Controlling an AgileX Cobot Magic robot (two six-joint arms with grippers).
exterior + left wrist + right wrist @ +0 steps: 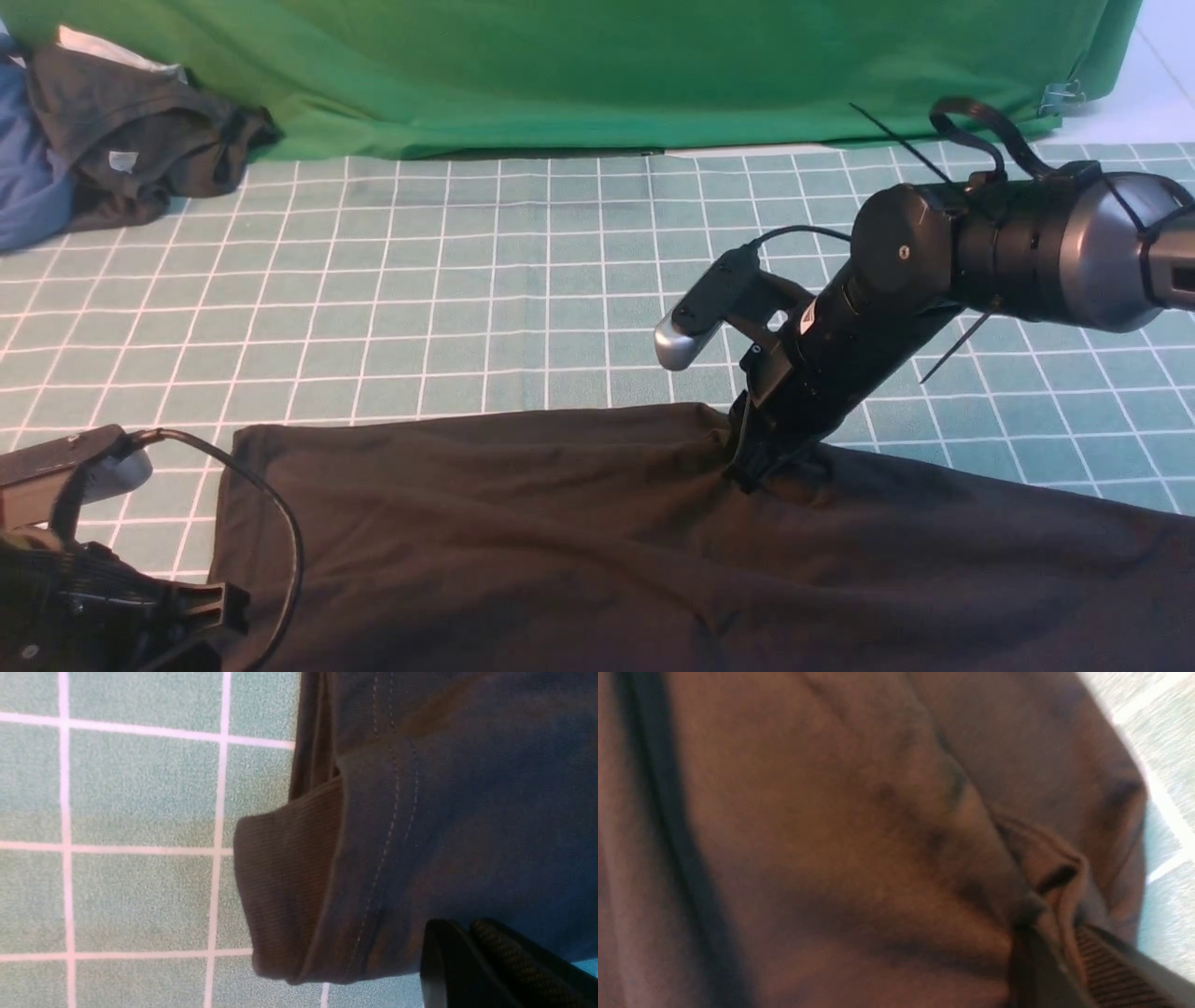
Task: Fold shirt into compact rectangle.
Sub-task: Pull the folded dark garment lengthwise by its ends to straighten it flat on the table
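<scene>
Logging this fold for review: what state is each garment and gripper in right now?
shirt: spread out, far edge puckered.
right gripper: shut on the shirt's far edge.
left gripper: shut, grip on cloth unclear.
dark garment: crumpled.
blue garment: crumpled.

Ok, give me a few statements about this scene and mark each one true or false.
1. The right arm has its jaws pinched on the shirt near its far edge. True.
2. The shirt lies on a bare wooden table. False: it lies on a green gridded mat.
3. Other clothes are piled at the far left. True.
4. The backdrop is red. False: it is green.
</scene>
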